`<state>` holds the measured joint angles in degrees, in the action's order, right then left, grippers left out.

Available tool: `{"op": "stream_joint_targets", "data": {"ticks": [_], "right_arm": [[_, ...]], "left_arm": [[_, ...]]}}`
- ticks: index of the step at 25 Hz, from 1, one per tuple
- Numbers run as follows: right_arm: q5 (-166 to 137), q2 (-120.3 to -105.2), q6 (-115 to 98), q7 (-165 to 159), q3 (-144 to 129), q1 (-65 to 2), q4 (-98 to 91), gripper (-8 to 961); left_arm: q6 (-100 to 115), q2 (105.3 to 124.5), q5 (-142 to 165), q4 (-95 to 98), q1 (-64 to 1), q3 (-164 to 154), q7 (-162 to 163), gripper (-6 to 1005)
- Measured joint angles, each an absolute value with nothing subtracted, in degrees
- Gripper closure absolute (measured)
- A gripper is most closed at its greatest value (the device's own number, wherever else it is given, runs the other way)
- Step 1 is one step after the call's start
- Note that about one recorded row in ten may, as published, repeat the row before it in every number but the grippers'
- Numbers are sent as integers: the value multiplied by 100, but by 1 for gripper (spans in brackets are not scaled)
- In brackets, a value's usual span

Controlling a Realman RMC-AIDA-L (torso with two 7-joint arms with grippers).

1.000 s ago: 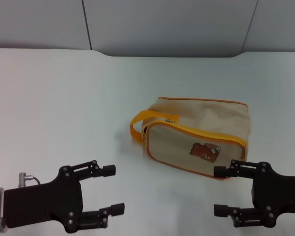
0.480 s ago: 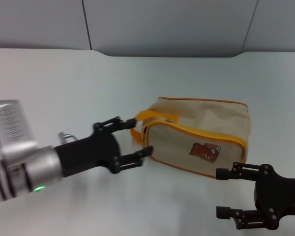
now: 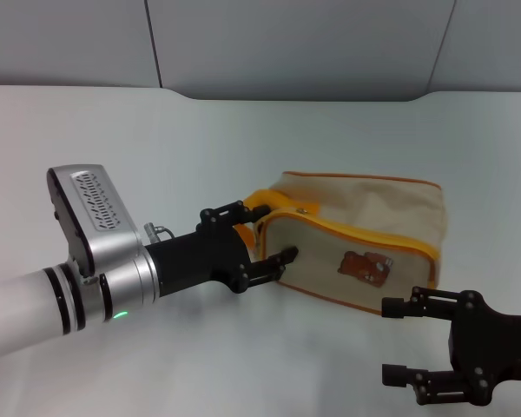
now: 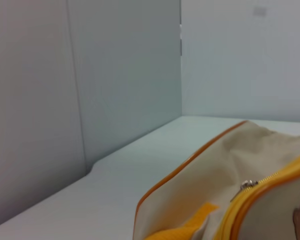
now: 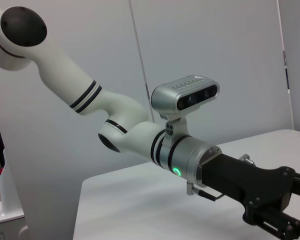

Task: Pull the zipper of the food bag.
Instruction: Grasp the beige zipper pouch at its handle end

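The beige food bag (image 3: 365, 213) lies on the white table, with its bear picture (image 3: 365, 266) facing me. Its silver zipper pull (image 3: 303, 211) sits at the left end of the orange-yellow track (image 3: 356, 232), next to the orange loop handle (image 3: 259, 201). My left gripper (image 3: 265, 233) is open at the bag's left end, one finger by the handle and one low against the front side. The left wrist view shows the bag (image 4: 210, 170) and the pull (image 4: 247, 185) close up. My right gripper (image 3: 398, 340) is open and empty, low at the front right.
The white table (image 3: 113, 148) runs back to grey wall panels (image 3: 295, 43). The right wrist view shows my left arm (image 5: 140, 135) with its wrist camera (image 5: 185, 97) reaching across.
My left arm has swung from the front left down and right to the bag's left end, its open fingers now around that end. The right gripper has barely moved.
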<state>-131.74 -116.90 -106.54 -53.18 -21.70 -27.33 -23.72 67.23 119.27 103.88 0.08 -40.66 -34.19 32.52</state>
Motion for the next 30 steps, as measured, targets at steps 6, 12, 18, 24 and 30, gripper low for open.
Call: {"op": "stream_joint_targets", "data": {"ticks": [6,12,18,24,30], "right_arm": [[-13175,-11706,-10649,-5340,-2171,-2733,-2374,170],[-13175,-11707,-10642,-5379,-2171,-2733,-2373,170],[-13175,-11707,-10641,-5379,-2170,-2733,-2373,171],[-13132,-11727,-10636,-5354,-2102,-2714,-2373,171],[-12005,-11901,-10606,-4711,-2007,-2390,-2307,170]], "left_arm": [[6681,11927,10377,-100,-4021,-3160,2888,424],[6707,11927,10400,-220,-3972,-2965,2535,548],[6767,11926,10401,-265,-3963,-2930,2387,645],[7721,11927,10385,-246,-3728,-2717,1883,714],[8009,11926,10379,-170,-3737,-2532,1746,758]]}}
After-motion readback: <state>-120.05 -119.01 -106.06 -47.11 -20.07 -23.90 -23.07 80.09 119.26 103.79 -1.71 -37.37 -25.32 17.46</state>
